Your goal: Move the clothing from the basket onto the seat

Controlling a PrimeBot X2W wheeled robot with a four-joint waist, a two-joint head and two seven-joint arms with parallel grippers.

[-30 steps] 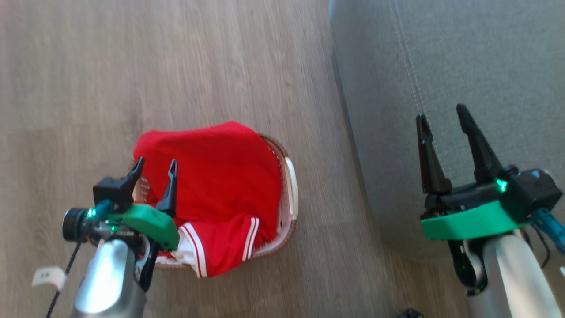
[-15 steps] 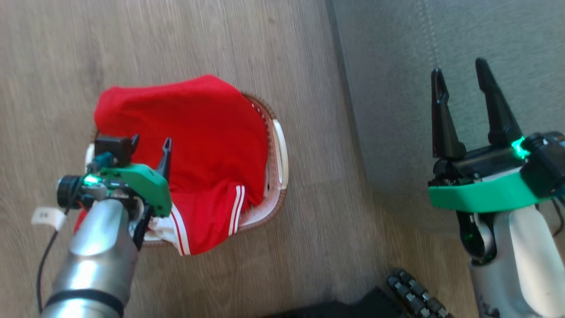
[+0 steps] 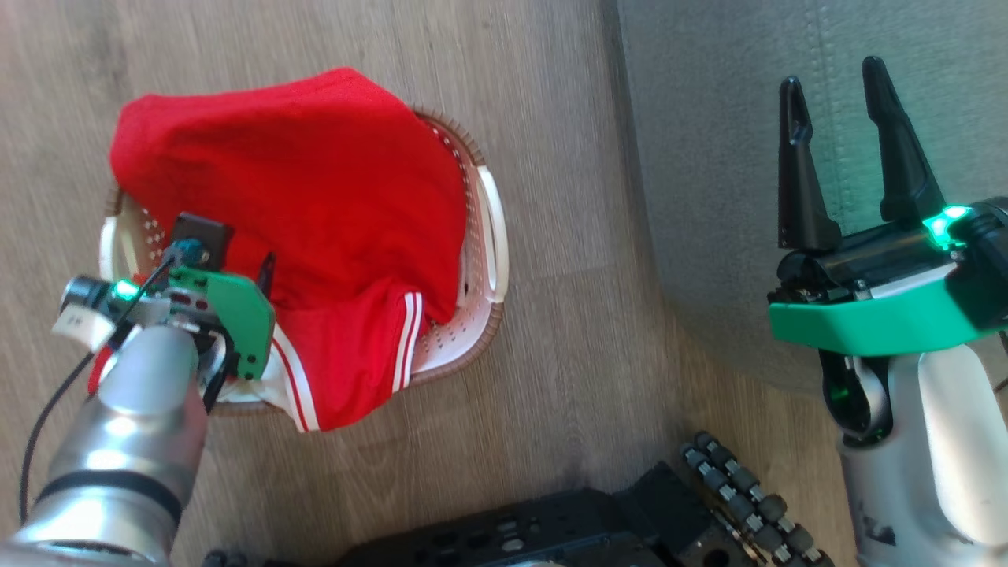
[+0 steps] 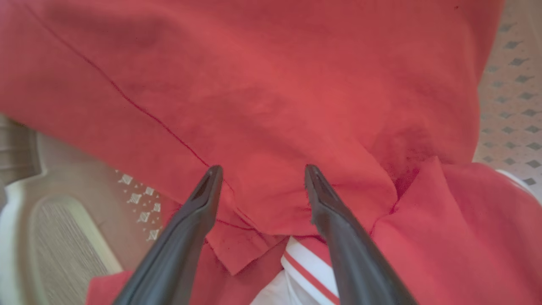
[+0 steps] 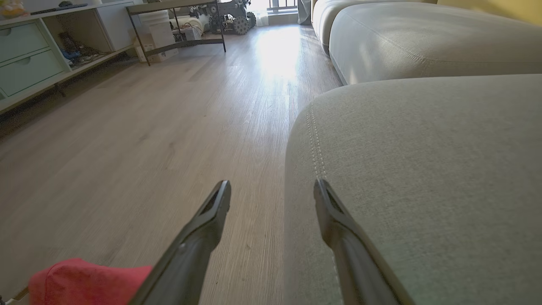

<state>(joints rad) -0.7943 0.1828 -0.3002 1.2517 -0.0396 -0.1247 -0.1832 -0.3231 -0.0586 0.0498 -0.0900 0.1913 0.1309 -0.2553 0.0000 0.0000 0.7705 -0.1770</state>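
Nothing is moved yet: the clothing lies heaped in the basket, with the seat at its three o'clock. The left gripper hovers spread and empty over the fabric, and the right gripper is spread and empty too.

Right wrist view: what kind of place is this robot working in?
Probably a home living room: a big grey upholstered seat, wood-look floor, and a cabinet with drawers along the wall. A basket of red clothing sits on the floor.

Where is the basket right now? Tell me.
Head view: the basket sits on the wood floor at the left, under the red clothing, apart from the grey seat on its right.
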